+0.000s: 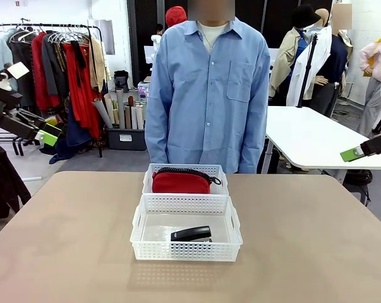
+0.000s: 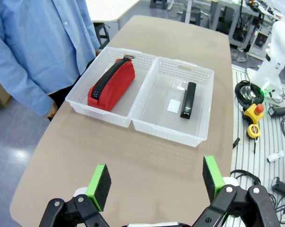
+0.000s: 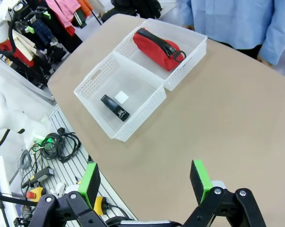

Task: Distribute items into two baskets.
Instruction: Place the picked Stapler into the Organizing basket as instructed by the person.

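Sitting end to end at the table's [image 1: 316, 240] middle, two white baskets are seen touching; the far basket [image 1: 153, 175], nearest the person [image 1: 206, 95] in a blue shirt, holds the red pouch [image 1: 181, 182] with its black zipper up; the near basket [image 1: 231, 233], with a small white label on its floor, holds the black stapler [image 1: 191, 234]; left gripper [image 2: 154, 182] is held above the bare tabletop with jaws spread wide, nothing between the pads; right gripper [image 3: 144, 182] is likewise held high over the table edge, jaws apart and empty; both grippers are well apart from the baskets.
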`<state>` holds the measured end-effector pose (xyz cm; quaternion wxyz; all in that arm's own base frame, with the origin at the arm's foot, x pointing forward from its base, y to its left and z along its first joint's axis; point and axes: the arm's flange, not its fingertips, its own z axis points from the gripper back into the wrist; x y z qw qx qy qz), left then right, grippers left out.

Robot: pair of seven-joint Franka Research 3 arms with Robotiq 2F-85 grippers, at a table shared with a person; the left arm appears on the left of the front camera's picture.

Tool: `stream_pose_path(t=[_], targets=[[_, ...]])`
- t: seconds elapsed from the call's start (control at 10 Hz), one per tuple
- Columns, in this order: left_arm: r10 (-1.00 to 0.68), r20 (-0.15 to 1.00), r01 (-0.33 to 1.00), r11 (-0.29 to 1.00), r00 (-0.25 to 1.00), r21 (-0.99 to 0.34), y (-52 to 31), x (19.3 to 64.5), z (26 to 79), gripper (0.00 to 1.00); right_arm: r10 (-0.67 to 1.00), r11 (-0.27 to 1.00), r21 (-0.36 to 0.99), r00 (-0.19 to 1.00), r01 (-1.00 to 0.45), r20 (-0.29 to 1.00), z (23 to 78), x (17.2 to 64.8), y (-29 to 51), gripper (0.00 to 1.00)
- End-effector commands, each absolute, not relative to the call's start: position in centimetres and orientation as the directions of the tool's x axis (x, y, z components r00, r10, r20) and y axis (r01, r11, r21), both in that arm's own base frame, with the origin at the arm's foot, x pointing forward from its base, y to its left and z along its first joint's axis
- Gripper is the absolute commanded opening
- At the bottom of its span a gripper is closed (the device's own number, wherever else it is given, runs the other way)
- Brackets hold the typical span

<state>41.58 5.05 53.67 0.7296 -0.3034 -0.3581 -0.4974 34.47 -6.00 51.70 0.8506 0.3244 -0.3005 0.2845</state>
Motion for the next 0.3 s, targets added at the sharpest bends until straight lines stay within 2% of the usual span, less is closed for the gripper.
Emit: stream_pose_path(t=[0.0, 0.2], targets=[[-0.506, 0.826, 0.944, 0.317, 0.249, -0.091, 5.02, 41.48, 53.77, 1.00, 0.281, 0.627, 0.389, 0.662, -0.675, 0.695, 51.83, 34.51, -5.88, 1.00], [-0.506, 0.826, 0.944, 0.317, 0.249, -0.091, 5.02, 41.48, 53.77, 1.00, 0.281, 0.627, 0.389, 0.662, -0.675, 0.695, 51.83, 34.51, -5.88, 1.00]])
